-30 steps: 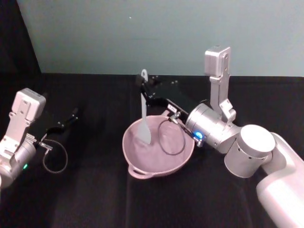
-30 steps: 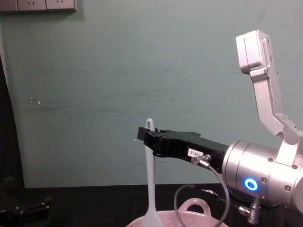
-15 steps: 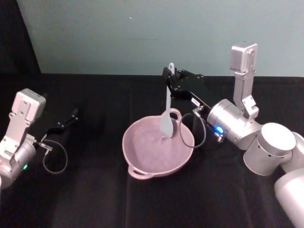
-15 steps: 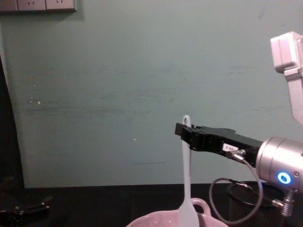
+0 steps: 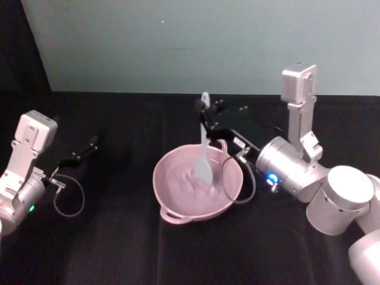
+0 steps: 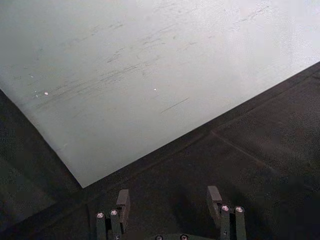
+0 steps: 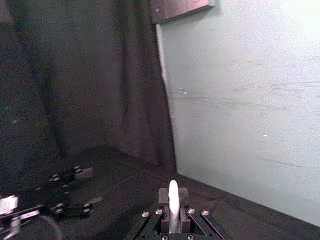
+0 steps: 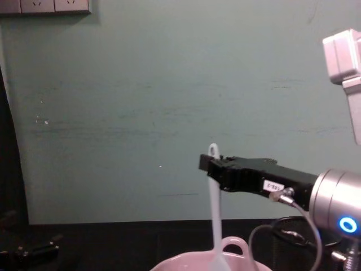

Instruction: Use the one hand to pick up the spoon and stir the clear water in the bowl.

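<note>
One arm worked: the right gripper [image 8: 212, 165], jaws pinched on the spoon [image 5: 204, 145] high on its handle, held it upright so the paddle head dipped into the water in the pink bowl [image 5: 155, 178]. Its white label [image 8: 272, 185] could not be read; the left gripper [image 6: 167, 197] sat parked well apart, jaws wide.

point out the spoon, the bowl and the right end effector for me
spoon [image 5: 204, 139], head view, middle of its slim handle
bowl [image 5: 157, 177], head view, left part of its pink rim
right end effector [image 8: 210, 165], chest view, the tips closed on the spoon's handle
</note>
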